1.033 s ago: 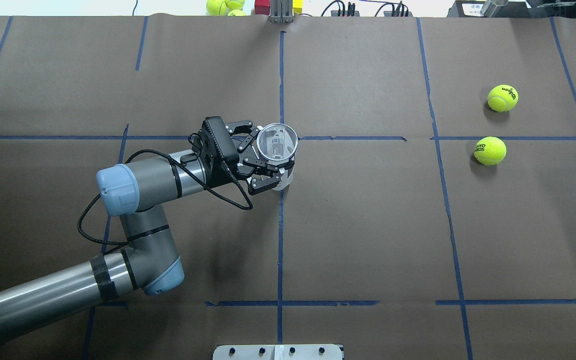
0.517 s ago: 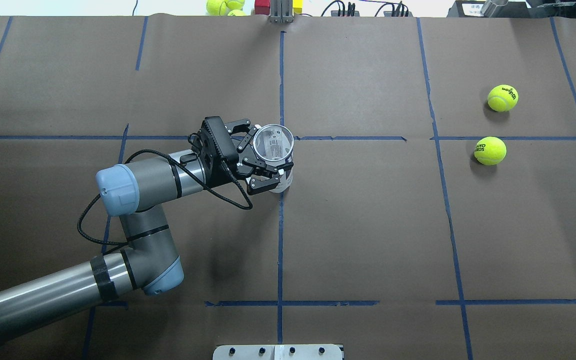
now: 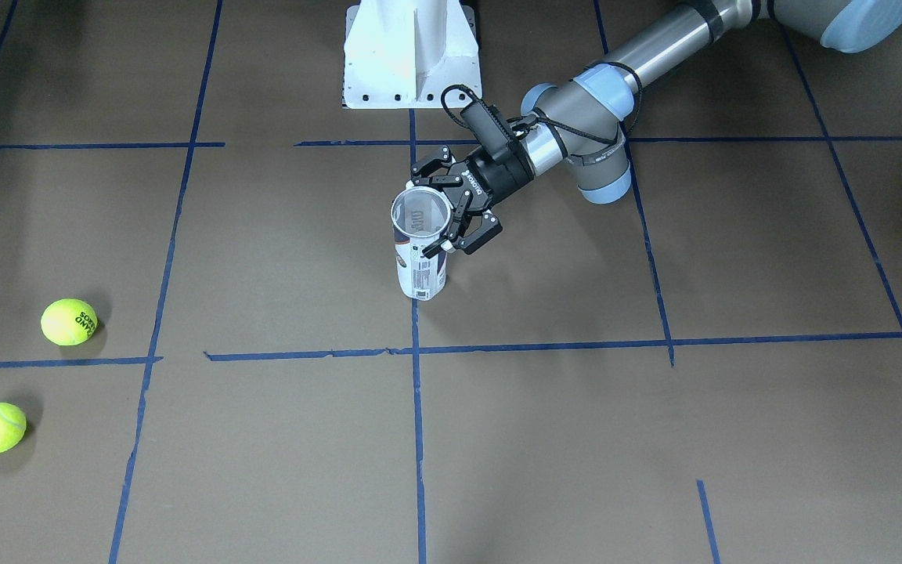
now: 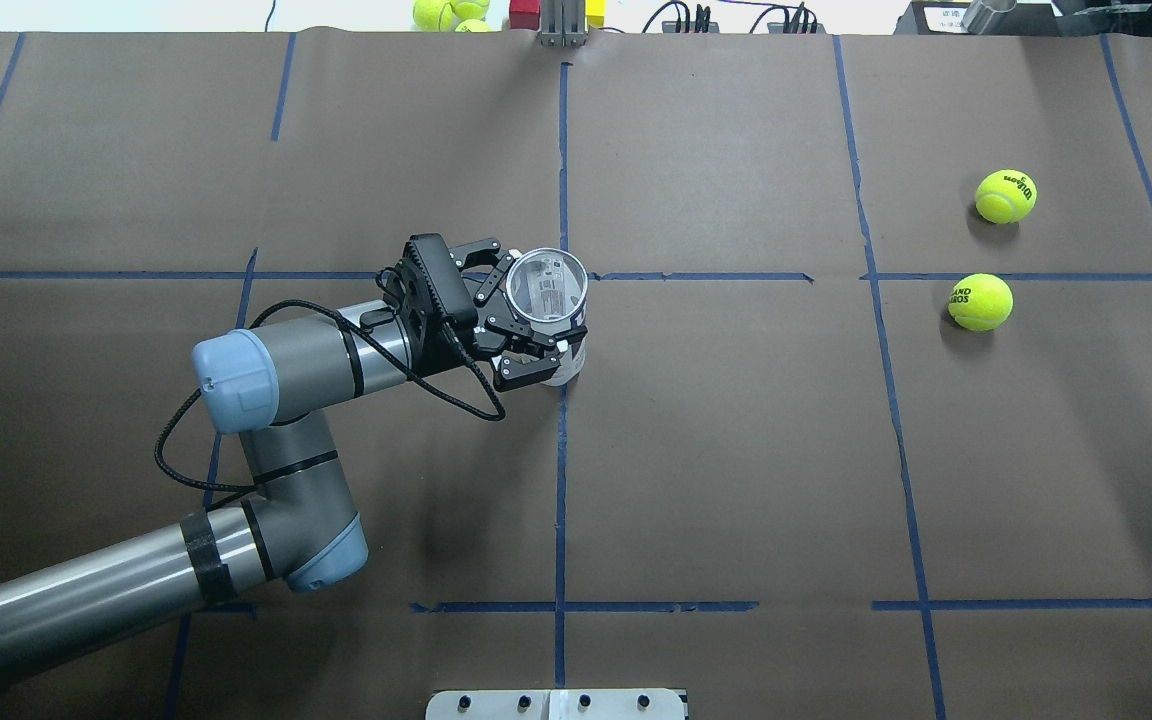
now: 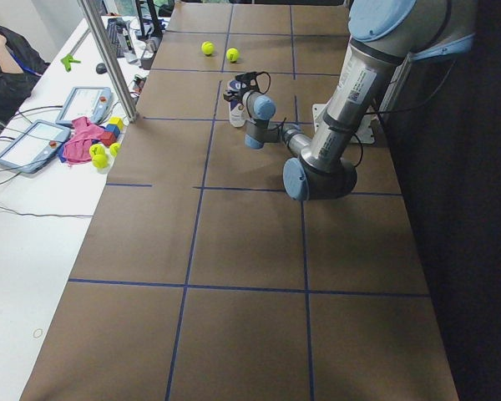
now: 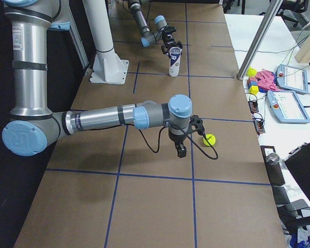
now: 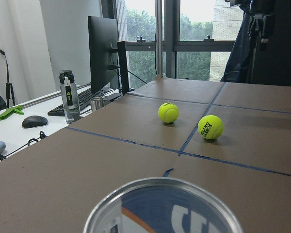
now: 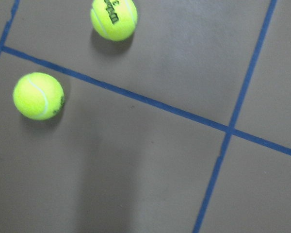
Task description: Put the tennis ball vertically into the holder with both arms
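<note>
The holder, a clear tube with a navy-and-white label, stands upright at the table's middle, open end up and empty. It also shows in the front view. Its rim fills the bottom of the left wrist view. My left gripper is shut on the holder near its rim, reaching in from the side. Two tennis balls lie on the table far to the right, apart from the holder. My right gripper hangs above the table beside one ball; it is wide open. The right wrist view shows both balls below.
The white pedestal base stands at the robot's side of the table. More tennis balls and coloured blocks lie beyond the far edge. A side desk holds tablets, and a person sits there.
The holder's top shifted slightly left in my left gripper, coming more upright, between one second and half a second ago. Since then only my right gripper has moved.
</note>
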Controlling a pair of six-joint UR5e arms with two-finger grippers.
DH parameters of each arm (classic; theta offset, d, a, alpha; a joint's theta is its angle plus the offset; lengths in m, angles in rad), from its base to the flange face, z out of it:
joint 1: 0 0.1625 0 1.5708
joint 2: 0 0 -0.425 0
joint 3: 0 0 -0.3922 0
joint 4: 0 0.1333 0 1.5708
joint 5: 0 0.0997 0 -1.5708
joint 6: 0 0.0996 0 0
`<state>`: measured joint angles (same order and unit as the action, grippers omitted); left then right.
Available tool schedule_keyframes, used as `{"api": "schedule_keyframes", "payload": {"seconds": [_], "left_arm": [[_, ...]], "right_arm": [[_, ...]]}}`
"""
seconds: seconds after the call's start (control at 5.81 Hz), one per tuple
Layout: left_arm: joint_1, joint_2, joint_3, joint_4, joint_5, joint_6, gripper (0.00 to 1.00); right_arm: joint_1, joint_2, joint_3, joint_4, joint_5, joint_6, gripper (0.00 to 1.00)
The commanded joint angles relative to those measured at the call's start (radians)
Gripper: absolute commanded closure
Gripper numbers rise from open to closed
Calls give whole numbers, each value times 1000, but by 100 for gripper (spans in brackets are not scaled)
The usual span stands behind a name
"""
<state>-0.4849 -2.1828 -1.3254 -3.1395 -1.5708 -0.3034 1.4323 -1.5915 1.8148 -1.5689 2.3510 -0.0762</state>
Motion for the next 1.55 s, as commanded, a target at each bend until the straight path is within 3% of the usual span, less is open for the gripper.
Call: {"api": "schedule_keyframes", "payload": {"seconds": [0.0, 0.34, 0.52, 1.38], "left_arm": [[0, 0, 0, 1, 0, 0, 11], [-1, 0, 0, -1, 2, 0, 11], [0, 0, 0, -1, 2, 0, 10], [0, 0, -2, -2, 0, -2, 10]], "right_arm": [[-177, 92, 20, 74, -42, 290, 0], [-362, 105, -44, 310, -213, 520, 0], [-390, 105, -136, 463, -222, 554, 0], [-490, 145, -248, 489, -286, 555, 0]]}}
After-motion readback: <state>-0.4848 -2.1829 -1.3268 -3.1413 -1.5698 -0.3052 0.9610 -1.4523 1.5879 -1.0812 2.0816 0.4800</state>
